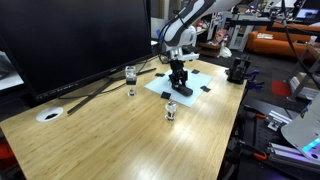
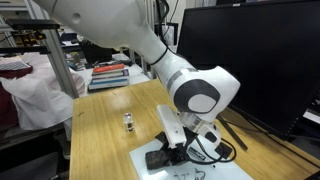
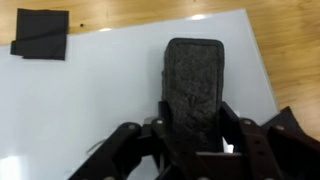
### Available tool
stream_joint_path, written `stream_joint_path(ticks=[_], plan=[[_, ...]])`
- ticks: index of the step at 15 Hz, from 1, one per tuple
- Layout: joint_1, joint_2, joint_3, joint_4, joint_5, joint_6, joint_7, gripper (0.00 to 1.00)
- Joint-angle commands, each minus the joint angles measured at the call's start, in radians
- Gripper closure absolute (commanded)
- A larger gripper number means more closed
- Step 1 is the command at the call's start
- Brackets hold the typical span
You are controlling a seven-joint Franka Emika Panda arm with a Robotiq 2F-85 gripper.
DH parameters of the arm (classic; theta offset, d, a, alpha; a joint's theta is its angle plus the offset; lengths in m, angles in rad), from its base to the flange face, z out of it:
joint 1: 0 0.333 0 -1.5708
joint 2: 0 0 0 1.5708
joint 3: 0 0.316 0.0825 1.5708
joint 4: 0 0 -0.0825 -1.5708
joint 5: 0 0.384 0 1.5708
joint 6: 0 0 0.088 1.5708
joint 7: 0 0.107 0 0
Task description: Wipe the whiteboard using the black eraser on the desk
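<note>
The whiteboard [image 1: 190,85] lies flat on the desk [image 1: 130,135], also seen in an exterior view [image 2: 215,170] and filling the wrist view [image 3: 100,100]. My gripper [image 1: 180,84] stands on it, shut on the black eraser [image 3: 192,90], which rests against the board surface. In an exterior view the eraser [image 2: 160,158] shows under the fingers [image 2: 172,148]. In the wrist view the fingers [image 3: 195,135] clamp the eraser's sides. Black tabs sit at the board's edges.
A small clear glass [image 1: 131,74] and a small metallic object [image 1: 171,110] stand on the desk, with a white round disc [image 1: 49,115] near a cable. A large dark monitor [image 1: 70,40] stands behind. Equipment crowds the desk's far side [image 1: 240,70].
</note>
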Motion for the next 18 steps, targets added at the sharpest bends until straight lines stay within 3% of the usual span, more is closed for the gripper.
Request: stream_joint_path(ticks=[1, 7, 13, 18], plan=[[-0.046, 0.009, -0.032, -0.021, 0.038, 0.047, 0.038, 0.74], [-0.109, 0.014, -0.07, -0.012, 0.1, 0.039, 0.09, 0.74], [-0.115, 0.004, -0.102, -0.03, 0.137, 0.05, 0.223, 0.74], [-0.112, 0.004, -0.095, -0.002, 0.185, 0.107, 0.26, 0.74]])
